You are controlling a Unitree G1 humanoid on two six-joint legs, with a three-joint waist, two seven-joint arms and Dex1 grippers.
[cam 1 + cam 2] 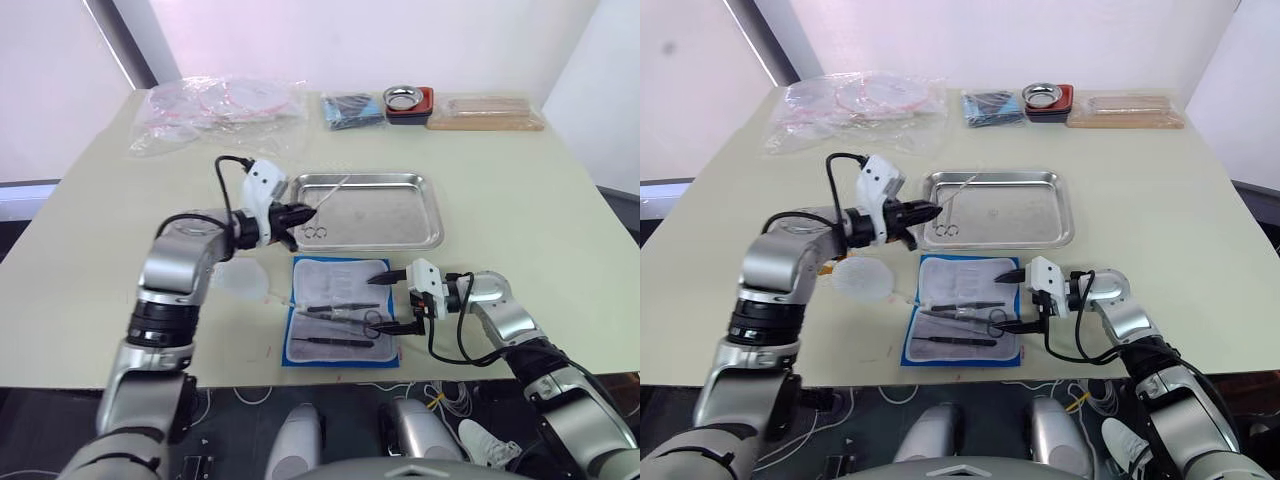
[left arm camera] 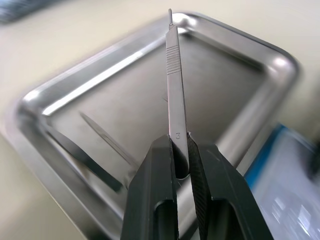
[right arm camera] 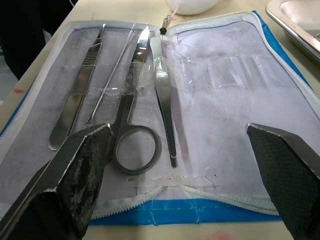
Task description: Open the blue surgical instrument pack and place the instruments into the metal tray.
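Observation:
The blue surgical instrument pack (image 1: 340,312) lies unzipped and flat near the table's front edge, pale lining up. Several instruments rest in it under clear straps: scissors (image 3: 135,117), tweezers (image 3: 163,112), a flat handle (image 3: 75,107) and a thin probe (image 3: 113,75). My right gripper (image 1: 381,303) is open at the pack's right edge, one finger (image 3: 80,170) on each side of the lining. The metal tray (image 1: 400,240) sits just behind the pack. My left gripper (image 1: 306,214) hovers over the tray's left end, shut on a straight scalpel handle (image 2: 175,85). Scissors (image 1: 315,232) lie in the tray.
Crumpled clear plastic bags (image 1: 215,105) fill the back left. Along the far edge stand a dark blue packet (image 1: 352,110), a round metal bowl in a red holder (image 1: 408,100) and a tan box (image 1: 487,112). A white round object (image 1: 238,275) lies left of the pack.

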